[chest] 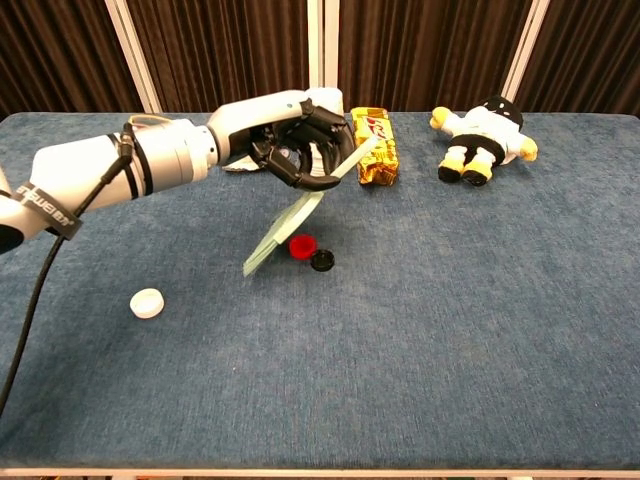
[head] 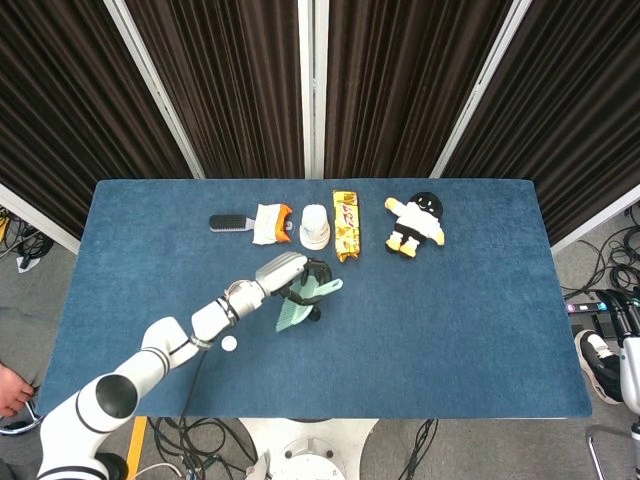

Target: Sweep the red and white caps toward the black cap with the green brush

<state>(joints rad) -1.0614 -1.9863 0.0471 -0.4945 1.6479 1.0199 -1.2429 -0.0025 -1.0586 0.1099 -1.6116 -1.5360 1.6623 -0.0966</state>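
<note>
Left hand (chest: pixel 300 150) grips the green brush (chest: pixel 290 222) by its handle, bristle end angled down to the table (chest: pixel 450 320). Red cap (chest: pixel 301 246) sits just below the hand, touching the black cap (chest: pixel 322 261). White cap (chest: pixel 146 302) well apart, down-left of the hand. Right hand off the table, at the right edge.

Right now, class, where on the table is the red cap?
In the chest view the red cap lies mid-table, touching the black cap on its left, just beside the green brush.
</note>
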